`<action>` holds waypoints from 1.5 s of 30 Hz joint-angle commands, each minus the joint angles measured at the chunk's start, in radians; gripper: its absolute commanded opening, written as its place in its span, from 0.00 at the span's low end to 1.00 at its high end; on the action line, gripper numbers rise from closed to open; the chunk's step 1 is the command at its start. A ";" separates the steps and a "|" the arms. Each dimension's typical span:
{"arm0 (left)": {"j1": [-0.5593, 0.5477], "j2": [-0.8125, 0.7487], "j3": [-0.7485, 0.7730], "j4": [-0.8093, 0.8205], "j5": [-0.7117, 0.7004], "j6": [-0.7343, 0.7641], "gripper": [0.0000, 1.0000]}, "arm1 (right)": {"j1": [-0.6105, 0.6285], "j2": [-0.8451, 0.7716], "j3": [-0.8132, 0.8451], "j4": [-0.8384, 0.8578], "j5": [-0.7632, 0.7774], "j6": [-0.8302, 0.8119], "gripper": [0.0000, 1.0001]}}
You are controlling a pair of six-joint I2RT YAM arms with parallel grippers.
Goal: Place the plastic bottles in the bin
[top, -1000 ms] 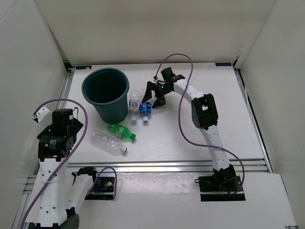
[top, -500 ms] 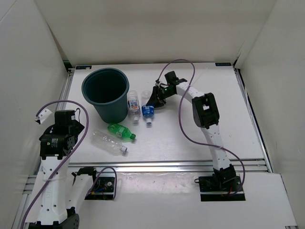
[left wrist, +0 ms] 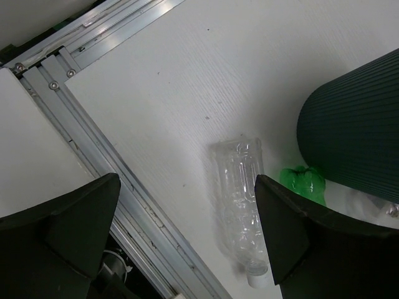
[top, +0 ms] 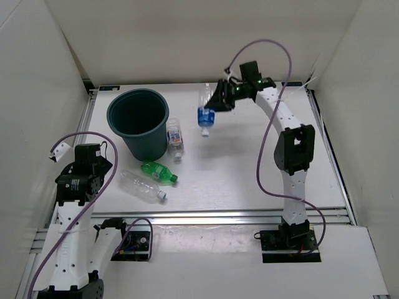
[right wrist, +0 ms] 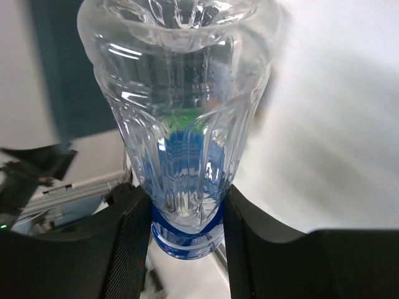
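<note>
Your right jaws are clamped on one of the blue-labelled bottles (right wrist: 184, 124), pinching it across the label with the clear body sticking out past the tips; from above it hangs off the counter (top: 237, 174), cap end down. The bin (top: 147, 144) stands upright on the counter to the left of those jaws and lower than them, a clear gap away, mouth open to the top. The second labelled bottle (top: 175, 138) lies below and to the left of the right jaws, just beside the bin's wall on the side facing them (whether it touches the wall I cannot tell). Nearer to you than the right jaws and farther left, the green bottle (top: 157, 171) and the long clear bottle (top: 142, 187) lie on their sides close together by the foot of the bin. Your left jaws are spread wide with nothing between them. In the left wrist view, the long clear bottle lies on the counter in the gap between them, closer to the right-hand one. The green bottle peeks out just past it against the bin's ribbed wall.
</note>
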 commanded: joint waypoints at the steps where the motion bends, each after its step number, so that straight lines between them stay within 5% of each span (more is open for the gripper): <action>1: 0.004 -0.010 -0.014 0.050 0.021 0.022 1.00 | 0.054 -0.132 0.188 0.032 0.001 0.081 0.26; 6: 0.004 0.008 -0.025 0.069 0.055 0.054 1.00 | 0.177 -0.200 0.310 0.175 0.135 0.152 0.26; 15: 0.004 0.028 -0.007 0.058 0.119 0.146 1.00 | 0.476 -0.098 0.439 0.445 0.687 -0.118 0.32; 19: 0.004 0.028 0.015 0.049 0.137 0.185 1.00 | 0.551 -0.019 0.439 0.572 0.825 -0.202 0.48; 22: 0.004 0.028 0.036 0.031 0.137 0.197 1.00 | 0.551 0.016 0.414 0.573 0.854 -0.224 0.92; 23: 0.004 0.028 0.036 0.030 0.137 0.197 1.00 | 0.551 0.016 0.414 0.560 0.864 -0.236 1.00; 27: 0.004 0.003 0.055 0.030 0.147 0.188 1.00 | 0.551 -0.080 0.388 0.468 0.947 -0.282 1.00; 31: 0.004 -0.016 0.067 0.009 0.156 0.148 1.00 | 0.477 -0.371 0.094 0.449 1.138 -0.180 1.00; 34: 0.004 -0.053 0.033 0.009 0.156 0.114 1.00 | 0.320 -0.471 -0.110 0.375 0.989 -0.057 1.00; 38: 0.004 -0.107 -0.039 0.018 0.156 0.100 1.00 | 0.133 -0.417 -0.238 0.312 0.598 0.008 1.00; 40: 0.004 -0.107 -0.059 0.018 0.177 0.100 1.00 | 0.093 -0.346 -0.207 0.284 0.332 0.023 1.00; 45: 0.004 -0.084 -0.069 0.040 0.197 0.111 1.00 | 0.081 -0.070 0.018 0.158 0.212 0.014 1.00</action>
